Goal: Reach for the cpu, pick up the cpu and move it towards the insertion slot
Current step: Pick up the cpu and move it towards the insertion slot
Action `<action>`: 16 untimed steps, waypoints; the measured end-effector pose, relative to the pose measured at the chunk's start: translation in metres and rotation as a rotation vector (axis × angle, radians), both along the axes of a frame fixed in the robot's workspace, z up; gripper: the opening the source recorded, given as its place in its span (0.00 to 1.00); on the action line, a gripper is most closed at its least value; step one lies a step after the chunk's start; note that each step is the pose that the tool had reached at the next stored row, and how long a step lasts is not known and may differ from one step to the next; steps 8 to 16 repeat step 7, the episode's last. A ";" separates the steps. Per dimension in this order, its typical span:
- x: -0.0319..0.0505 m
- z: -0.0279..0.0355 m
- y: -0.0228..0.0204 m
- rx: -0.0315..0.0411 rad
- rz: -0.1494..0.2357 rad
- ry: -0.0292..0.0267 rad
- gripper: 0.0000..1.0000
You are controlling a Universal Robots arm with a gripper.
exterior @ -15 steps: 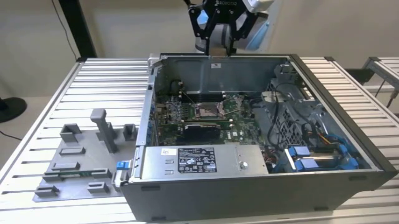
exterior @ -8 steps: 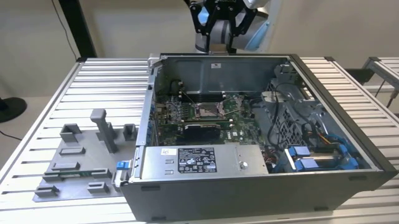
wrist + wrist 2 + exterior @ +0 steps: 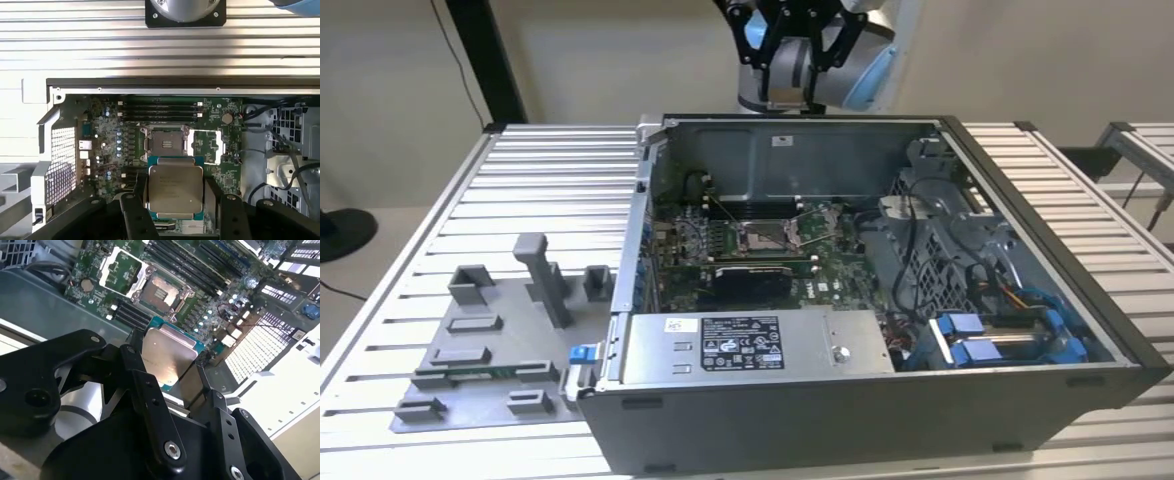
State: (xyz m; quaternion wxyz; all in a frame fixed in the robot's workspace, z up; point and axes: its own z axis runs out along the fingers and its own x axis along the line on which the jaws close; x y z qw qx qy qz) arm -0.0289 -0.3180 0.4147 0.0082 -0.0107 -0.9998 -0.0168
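Observation:
In both wrist views my gripper [image 3: 176,196] [image 3: 167,367] is shut on the cpu [image 3: 175,189] [image 3: 166,356], a flat silvery square plate on a green edge, held level between the two black fingers [image 3: 139,192]. The insertion slot [image 3: 165,145] [image 3: 161,291] [image 3: 761,237], a metal-framed socket with a dark centre, lies on the green board below and just beyond the cpu. Its metal cover frame [image 3: 207,147] is flipped open beside it. In the exterior view the gripper [image 3: 790,35] hangs high above the back wall of the open computer case [image 3: 854,400].
Long black memory slots [image 3: 160,107] run beside the socket. A power supply [image 3: 754,345] fills the case's front, with cables and blue drive clips [image 3: 987,335] at the exterior view's right. A grey fixture plate with blocks [image 3: 494,345] lies on the slatted table [image 3: 547,170] at the left.

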 end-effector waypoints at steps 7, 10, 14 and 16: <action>0.0003 -0.0002 0.0010 0.0003 0.000 0.0000 0.00; 0.0003 -0.0002 0.0010 0.0003 0.000 0.0000 0.00; 0.0003 -0.0002 0.0010 0.0003 0.000 0.0000 0.00; 0.0003 -0.0002 0.0010 0.0003 0.000 0.0000 0.00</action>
